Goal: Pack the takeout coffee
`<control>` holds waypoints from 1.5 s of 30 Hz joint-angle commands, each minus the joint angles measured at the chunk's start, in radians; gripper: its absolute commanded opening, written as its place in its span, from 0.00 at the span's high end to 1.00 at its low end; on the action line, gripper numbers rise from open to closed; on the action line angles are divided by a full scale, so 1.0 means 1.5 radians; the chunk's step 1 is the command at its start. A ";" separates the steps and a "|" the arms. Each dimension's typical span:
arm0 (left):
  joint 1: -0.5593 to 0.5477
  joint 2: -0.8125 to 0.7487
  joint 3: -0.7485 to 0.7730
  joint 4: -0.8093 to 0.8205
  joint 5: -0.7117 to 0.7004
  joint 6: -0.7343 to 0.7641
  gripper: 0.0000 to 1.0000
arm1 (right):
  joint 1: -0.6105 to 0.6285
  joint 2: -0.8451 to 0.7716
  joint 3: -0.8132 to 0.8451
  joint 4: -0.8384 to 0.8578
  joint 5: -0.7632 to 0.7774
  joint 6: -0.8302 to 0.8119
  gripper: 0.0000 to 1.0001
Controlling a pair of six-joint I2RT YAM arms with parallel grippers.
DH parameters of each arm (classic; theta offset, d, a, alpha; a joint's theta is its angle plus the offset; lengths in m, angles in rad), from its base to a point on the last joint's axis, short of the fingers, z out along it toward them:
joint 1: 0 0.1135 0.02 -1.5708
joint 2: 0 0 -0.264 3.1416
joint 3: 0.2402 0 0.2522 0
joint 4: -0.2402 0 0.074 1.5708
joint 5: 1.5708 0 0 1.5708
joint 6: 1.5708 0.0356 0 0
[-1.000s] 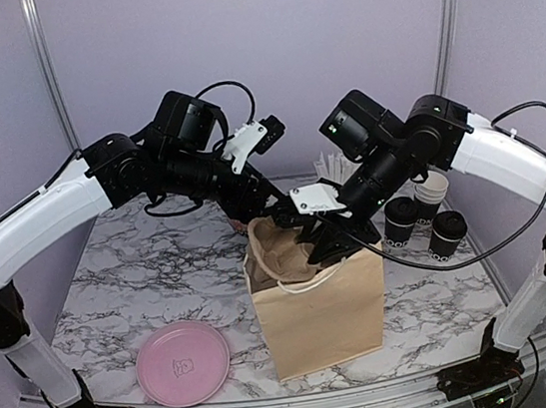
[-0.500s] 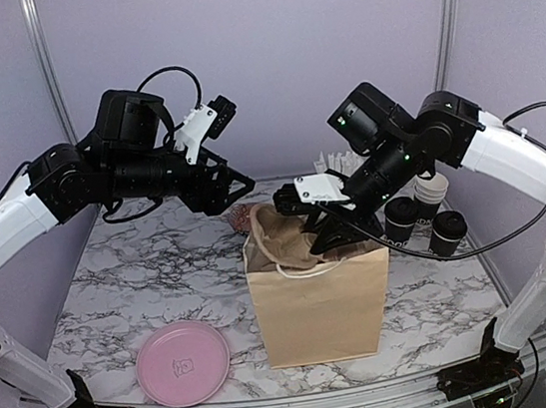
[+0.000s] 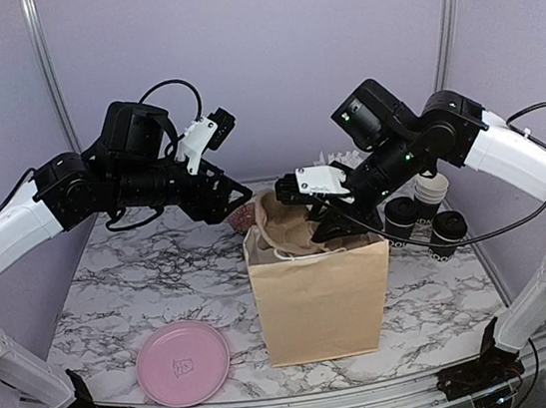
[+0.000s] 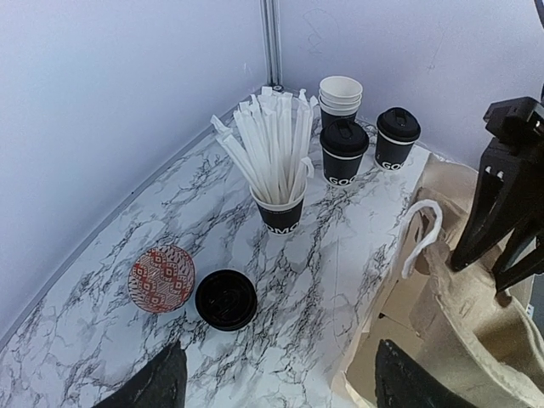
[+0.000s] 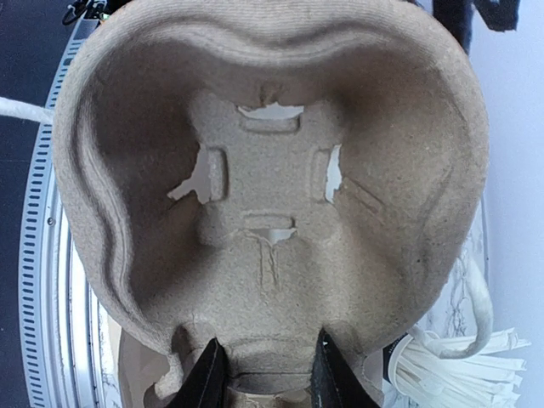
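Observation:
Two lidded black takeout coffee cups (image 3: 399,220) (image 3: 448,233) stand at the right behind the brown paper bag (image 3: 320,293); the left wrist view shows them (image 4: 344,149) (image 4: 398,136) side by side. My right gripper (image 3: 321,226) is at the bag's mouth, shut on the rim of the brown pulp carrier (image 5: 272,187), which sits tilted in the bag's opening (image 3: 281,228). Its fingers (image 5: 208,378) pinch the carrier's edge. My left gripper (image 3: 225,205) hangs open and empty left of the bag, above the table (image 4: 285,387).
A stack of open cups (image 4: 340,93) and a black cup of white straws (image 4: 280,183) stand near the back wall. A loose black lid (image 4: 226,299) and a red patterned dish (image 4: 161,278) lie behind the bag. A pink plate (image 3: 183,362) is front left.
My left gripper has drawn back to the left, away from the bag's mouth, and stands a little wider. The right gripper still holds the carrier.

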State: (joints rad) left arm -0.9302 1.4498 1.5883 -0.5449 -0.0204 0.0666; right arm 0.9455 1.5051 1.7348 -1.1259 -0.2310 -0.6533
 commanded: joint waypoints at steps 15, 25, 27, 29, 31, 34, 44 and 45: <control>0.017 -0.060 -0.045 0.028 -0.023 0.003 0.23 | -0.028 0.028 -0.036 -0.007 0.011 0.034 0.74; 0.015 -0.089 -0.087 0.075 0.154 0.029 0.26 | -0.041 0.043 -0.053 -0.036 0.015 0.008 0.73; 0.015 -0.098 -0.097 0.079 0.132 0.029 0.26 | -0.041 0.041 -0.059 -0.065 -0.009 -0.022 0.72; 0.016 -0.108 -0.107 0.084 0.107 0.028 0.25 | -0.035 0.036 -0.069 -0.095 -0.027 -0.055 0.71; 0.015 -0.117 -0.114 0.084 0.087 0.027 0.25 | -0.028 0.025 -0.084 -0.104 -0.022 -0.069 0.71; 0.016 -0.130 -0.123 0.084 0.063 0.026 0.24 | -0.027 0.022 -0.093 -0.115 -0.011 -0.084 0.71; 0.016 -0.145 -0.153 0.090 0.038 0.017 0.24 | -0.018 0.038 -0.097 -0.158 0.039 -0.127 0.72; 0.017 -0.148 -0.155 0.090 0.041 0.017 0.24 | -0.017 0.036 -0.090 -0.156 0.043 -0.128 0.72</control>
State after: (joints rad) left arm -0.9085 1.2457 1.3735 -0.4347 0.0566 0.0952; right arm 0.9134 1.5314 1.6238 -1.2285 -0.2485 -0.8215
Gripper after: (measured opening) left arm 0.763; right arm 0.290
